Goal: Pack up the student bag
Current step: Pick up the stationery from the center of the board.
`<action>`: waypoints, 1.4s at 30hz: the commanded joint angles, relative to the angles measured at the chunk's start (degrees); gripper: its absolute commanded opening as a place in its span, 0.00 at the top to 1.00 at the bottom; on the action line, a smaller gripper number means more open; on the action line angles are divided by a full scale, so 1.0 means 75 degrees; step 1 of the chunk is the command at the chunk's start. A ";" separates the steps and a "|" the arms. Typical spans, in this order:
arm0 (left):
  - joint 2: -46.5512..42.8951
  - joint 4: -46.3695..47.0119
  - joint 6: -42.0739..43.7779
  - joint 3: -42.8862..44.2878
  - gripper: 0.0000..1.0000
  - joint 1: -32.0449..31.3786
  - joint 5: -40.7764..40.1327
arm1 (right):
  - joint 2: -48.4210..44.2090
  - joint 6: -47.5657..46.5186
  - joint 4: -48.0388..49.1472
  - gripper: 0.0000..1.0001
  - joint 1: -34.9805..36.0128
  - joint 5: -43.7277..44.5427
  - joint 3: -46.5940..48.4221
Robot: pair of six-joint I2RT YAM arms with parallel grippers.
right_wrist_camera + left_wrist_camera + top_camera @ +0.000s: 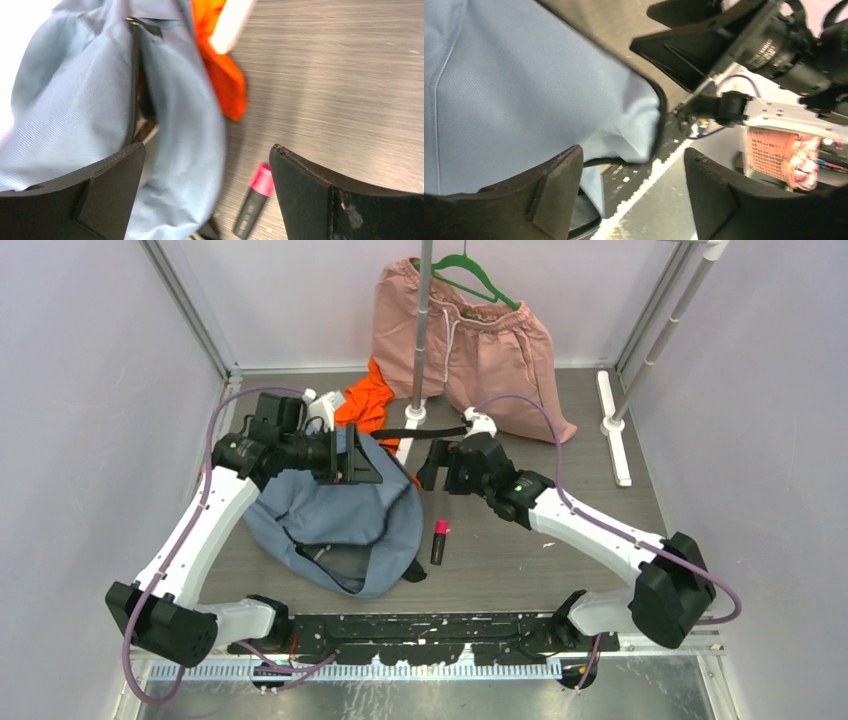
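left gripper (pixel 631 192) spread wide over student bag (pixel 335 520), holding nothing; right gripper (pixel 207 192) agape, empty | pink-capped marker (pixel 439 541) beside bag

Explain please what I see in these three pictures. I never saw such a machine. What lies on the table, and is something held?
Two robot arms stand at a table's near edge. One picture looks down from above; the others come from cameras on each wrist. On the table lie a grey-blue student bag, an orange cloth, a pink-capped marker and pink shorts under a green hanger. The left tool is open at the bag's edge. The right tool is open above bag and marker. Neither holds anything.
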 commanded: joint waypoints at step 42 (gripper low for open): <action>0.1245 0.0788 -0.0943 -0.2048 0.42 -0.0761 -0.4926 | 0.1887 0.0934 -0.1709 0.31 0.1335 0.1653 -0.0738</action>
